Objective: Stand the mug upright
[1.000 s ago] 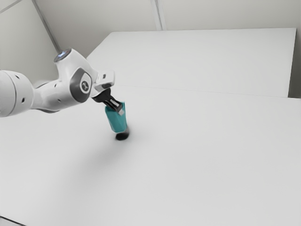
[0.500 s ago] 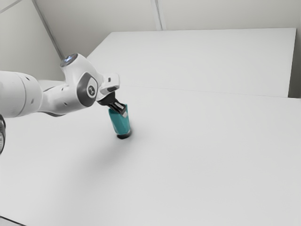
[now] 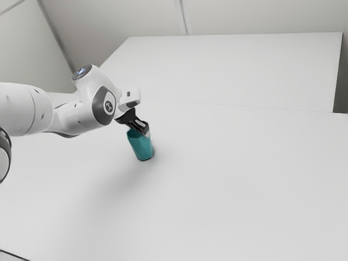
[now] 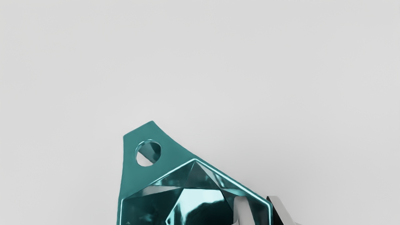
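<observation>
The mug (image 3: 141, 145) stands on the broad white table (image 3: 234, 179), below the end of our white arm (image 3: 70, 117), which reaches in from the exterior view's left. The arm's round emblem (image 3: 109, 106) bears a pale mark too small for us to read. Our teal mug has its long axis close to vertical, mouth up, base on the tabletop. Its holed handle (image 4: 172, 161) juts from a corner away from our grip. We have the black gripper (image 3: 145, 132) clamped on the mug's wall, one finger (image 4: 242, 212) inside, the other (image 4: 279, 209) outside.
</observation>
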Available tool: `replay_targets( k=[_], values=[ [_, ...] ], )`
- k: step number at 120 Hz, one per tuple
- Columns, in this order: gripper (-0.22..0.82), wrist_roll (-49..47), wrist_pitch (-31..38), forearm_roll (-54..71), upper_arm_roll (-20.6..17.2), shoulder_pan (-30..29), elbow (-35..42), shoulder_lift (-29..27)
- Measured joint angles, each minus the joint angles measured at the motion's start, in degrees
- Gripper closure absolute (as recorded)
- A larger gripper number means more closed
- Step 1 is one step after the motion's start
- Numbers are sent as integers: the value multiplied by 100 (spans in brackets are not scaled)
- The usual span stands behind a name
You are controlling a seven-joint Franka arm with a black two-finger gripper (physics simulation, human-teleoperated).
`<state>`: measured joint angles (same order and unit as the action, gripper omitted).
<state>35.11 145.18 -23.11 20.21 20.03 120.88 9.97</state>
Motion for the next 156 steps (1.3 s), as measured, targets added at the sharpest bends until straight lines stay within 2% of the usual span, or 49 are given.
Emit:
replay_targets(
  k=[32,55,72,106,156],
  values=[
    [57,3,-3,-16,8,27,-25,-128],
    [31,11,-44,130,9,22,-35,-546],
    [17,2,-219,605,10,-6,-168,-903],
    [6,-386,-1908,2303,25,-119,-1738,-1062],
    [3,-1151,-3657,3230,-145,-386,-2654,-1213]
  ],
)
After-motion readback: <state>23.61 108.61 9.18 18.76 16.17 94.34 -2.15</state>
